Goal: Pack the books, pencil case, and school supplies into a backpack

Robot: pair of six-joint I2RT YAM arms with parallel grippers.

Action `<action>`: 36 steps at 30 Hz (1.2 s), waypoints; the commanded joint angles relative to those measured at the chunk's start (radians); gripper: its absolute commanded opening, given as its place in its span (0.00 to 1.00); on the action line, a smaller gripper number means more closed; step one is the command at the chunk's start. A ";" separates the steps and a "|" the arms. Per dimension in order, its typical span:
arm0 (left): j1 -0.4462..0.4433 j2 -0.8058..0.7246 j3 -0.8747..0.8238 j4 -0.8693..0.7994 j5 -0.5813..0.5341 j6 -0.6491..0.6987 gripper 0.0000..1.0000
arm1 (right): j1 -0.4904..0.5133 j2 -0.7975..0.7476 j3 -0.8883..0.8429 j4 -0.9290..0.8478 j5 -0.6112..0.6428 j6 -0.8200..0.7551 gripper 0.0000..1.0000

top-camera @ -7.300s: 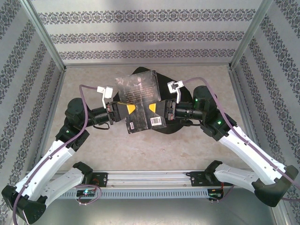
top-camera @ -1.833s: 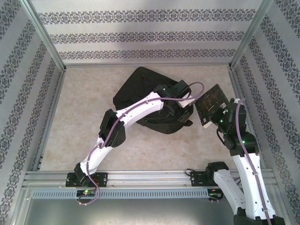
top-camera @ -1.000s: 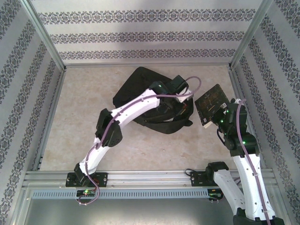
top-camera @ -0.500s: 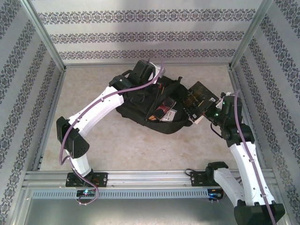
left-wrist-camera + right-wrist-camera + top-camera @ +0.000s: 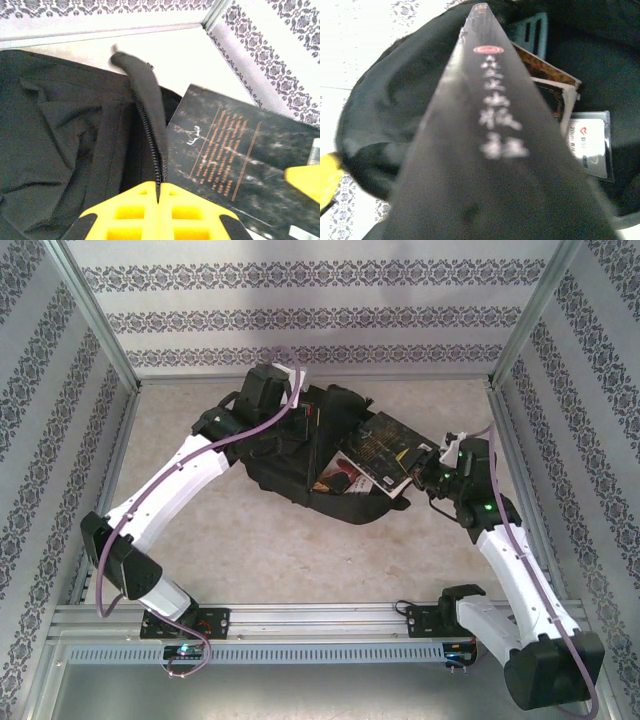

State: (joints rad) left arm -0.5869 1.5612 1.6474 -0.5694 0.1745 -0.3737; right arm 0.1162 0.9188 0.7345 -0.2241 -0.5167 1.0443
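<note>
- Over the far part of the surface (image 5: 300,560), the left arm reached in from an elbow bent out to the left. Its wrist was tipped down above the back of the backpack (image 5: 280,470).
- The left claw (image 5: 158,195) was pressed together on the backpack's zip edge (image 5: 150,125), pinching the fabric up.
- The right arm bent at the elbow and reached inward. The right claw (image 5: 425,462) was clamped on the near end of the black-covered book (image 5: 385,448), which tilted over the backpack's open mouth.
- The left wrist view gave the book's cover with its copper lettering, lying just beside the raised zip edge.
- The right wrist view looked along the book's spine and its white characters into the opening. A brown book (image 5: 545,65), a light blue item (image 5: 535,30) and a white packet (image 5: 587,145) lay inside.
- Half a second before, the book had hung beside the backpack's right edge; it had since come over the opening. The left wrist had shifted farther left and the arm had bent more.
</note>
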 commanded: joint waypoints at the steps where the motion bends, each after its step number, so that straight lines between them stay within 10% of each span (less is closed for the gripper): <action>1: 0.020 -0.060 -0.007 0.080 -0.040 -0.037 0.00 | 0.018 -0.006 -0.039 0.142 -0.029 0.042 0.00; 17: 0.032 -0.060 0.020 0.089 0.040 -0.071 0.00 | 0.132 0.175 -0.036 0.130 0.097 -0.130 0.00; 36: 0.031 -0.021 0.031 0.117 0.144 -0.139 0.00 | 0.315 0.658 0.221 0.473 0.227 0.068 0.02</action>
State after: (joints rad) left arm -0.5671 1.5459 1.6238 -0.5510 0.2848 -0.4847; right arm 0.4103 1.5005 0.8967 0.1146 -0.3283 1.0710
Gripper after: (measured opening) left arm 0.055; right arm 0.189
